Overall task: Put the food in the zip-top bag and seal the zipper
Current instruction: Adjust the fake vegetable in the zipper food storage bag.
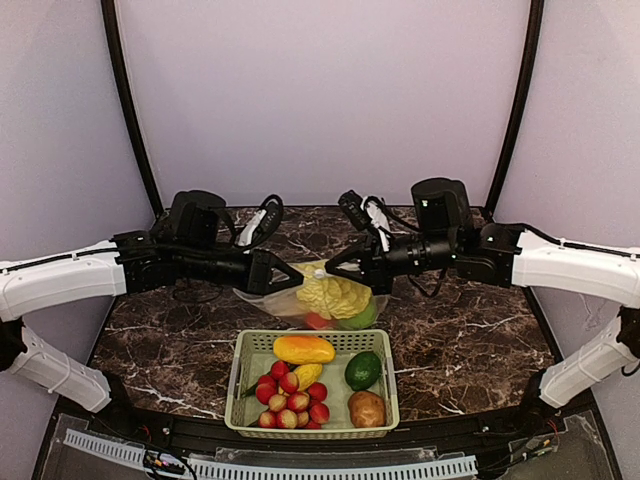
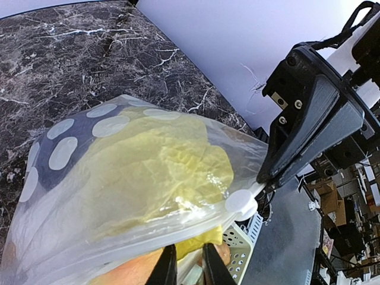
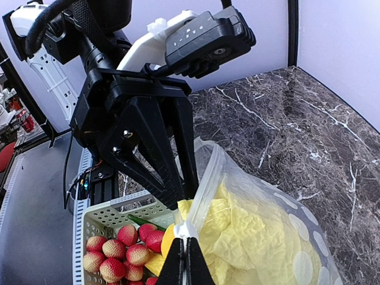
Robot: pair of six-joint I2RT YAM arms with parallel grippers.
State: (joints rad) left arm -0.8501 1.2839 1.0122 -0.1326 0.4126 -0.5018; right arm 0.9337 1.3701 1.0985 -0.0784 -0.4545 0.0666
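The zip-top bag (image 1: 340,308), clear with white dots, lies on the table behind the basket. Of the food, it holds the pale yellow cabbage (image 1: 335,294), with a red pepper (image 1: 318,321) and a green apple (image 1: 363,318) under it. My right gripper (image 3: 189,252) is shut on the white slider (image 3: 187,230) of the zipper (image 2: 178,217) at the bag's mouth. My left gripper (image 2: 189,268) has its fingers drawn close on the mouth edge of the bag (image 2: 89,178), right next to the slider (image 2: 240,202). Both grippers meet at the bag's mouth.
A pale green slotted basket (image 1: 388,372) stands in front of the bag. It holds a yellow-orange fruit (image 1: 303,349), an avocado (image 1: 362,370), a potato (image 1: 366,408) and several small red fruits (image 1: 290,400). Dark marble table (image 1: 470,340) lies on both sides.
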